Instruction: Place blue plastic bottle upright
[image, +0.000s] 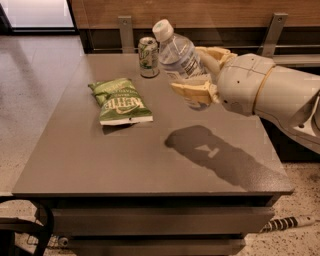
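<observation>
The blue plastic bottle (177, 56) is a clear ribbed bottle with a white cap and a pale label. It is held in the air above the right middle of the grey table (90, 160), tilted with its cap leaning up and to the left. My gripper (200, 72) is shut on the bottle's lower half, one finger (192, 91) in front and one behind. The arm comes in from the right. The bottle's shadow lies on the table below it.
A green-and-silver drink can (148, 56) stands upright at the table's back edge, just left of the bottle's cap. A green chip bag (120, 101) lies flat left of centre. A wooden wall with metal brackets runs behind the table.
</observation>
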